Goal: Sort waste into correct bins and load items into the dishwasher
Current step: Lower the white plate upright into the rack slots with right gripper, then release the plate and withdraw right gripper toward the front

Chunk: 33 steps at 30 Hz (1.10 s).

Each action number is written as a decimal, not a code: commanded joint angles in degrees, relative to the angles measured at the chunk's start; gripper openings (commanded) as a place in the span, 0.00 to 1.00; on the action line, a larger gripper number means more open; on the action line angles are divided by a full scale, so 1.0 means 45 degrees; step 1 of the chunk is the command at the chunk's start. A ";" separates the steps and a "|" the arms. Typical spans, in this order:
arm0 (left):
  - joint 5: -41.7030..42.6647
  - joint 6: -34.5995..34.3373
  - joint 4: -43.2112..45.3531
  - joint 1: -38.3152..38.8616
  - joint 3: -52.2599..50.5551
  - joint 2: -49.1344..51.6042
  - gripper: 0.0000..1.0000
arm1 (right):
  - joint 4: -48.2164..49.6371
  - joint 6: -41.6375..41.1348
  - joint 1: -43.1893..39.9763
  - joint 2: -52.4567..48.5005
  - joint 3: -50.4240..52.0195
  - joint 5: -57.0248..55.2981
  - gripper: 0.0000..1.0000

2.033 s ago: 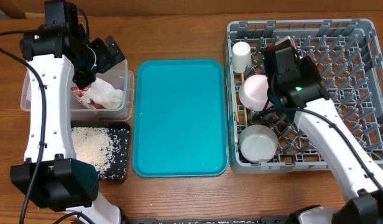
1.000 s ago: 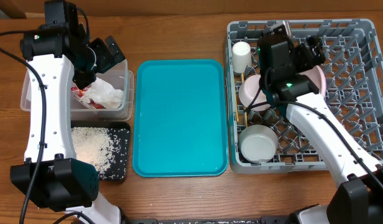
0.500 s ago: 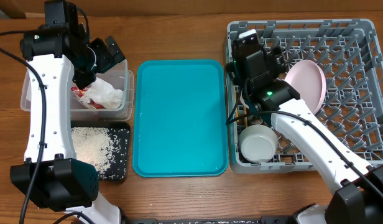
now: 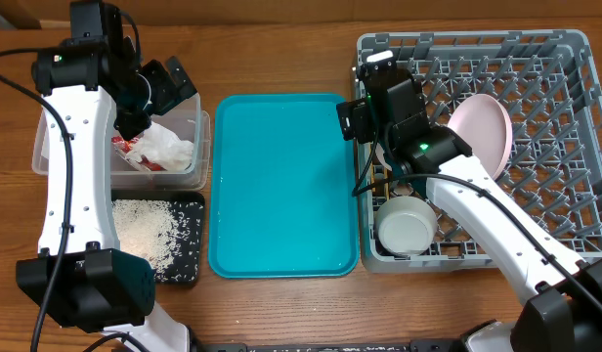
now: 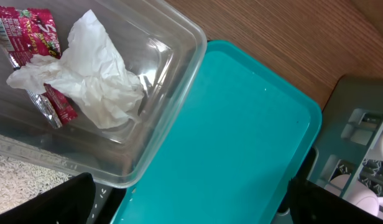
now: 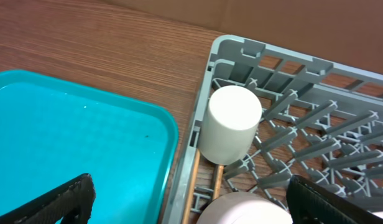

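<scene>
**Head count for your setup**

You've got one dish rack (image 4: 536, 59), one teal tray (image 4: 281, 186), one clear tub (image 4: 198, 137) and one black tray (image 4: 191, 262). Dishes: one cup (image 6: 229, 124), one plate (image 4: 482, 132), two bowls (image 4: 407, 223) (the second shows on both your wrist cams) and two chopsticks (image 6: 190, 186). Waste: one red wrapper (image 5: 36, 34), one tissue (image 5: 92, 81), and one patch of rice grains (image 4: 145, 230), way too many to count.

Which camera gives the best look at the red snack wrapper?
Left wrist: the red snack wrapper lies close up in the clear tub, partly under the tissue. Overhead shows only a small sliver of it beside the tissue. Right wrist does not show it.
</scene>
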<state>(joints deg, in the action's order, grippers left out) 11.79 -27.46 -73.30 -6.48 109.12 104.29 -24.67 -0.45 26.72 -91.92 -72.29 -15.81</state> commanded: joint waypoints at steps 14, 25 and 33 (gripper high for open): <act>-0.0053 0.0102 0.0000 0.0039 0.0189 0.0015 1.00 | 0.0015 -0.0199 -0.0024 -0.0029 -0.0029 0.0155 1.00; -0.0053 0.0102 0.0000 0.0039 0.0189 0.0015 1.00 | -0.1049 -0.0199 -0.0092 0.3444 -0.0029 0.0107 1.00; -0.0053 0.0102 0.0000 0.0039 0.0189 0.0015 1.00 | -0.1049 -0.0204 -0.0563 0.6960 -0.0010 0.0112 1.00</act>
<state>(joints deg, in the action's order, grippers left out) 11.79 -27.46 -73.30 -6.48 109.12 104.29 -28.99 -0.91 25.15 -64.25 -72.12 -15.27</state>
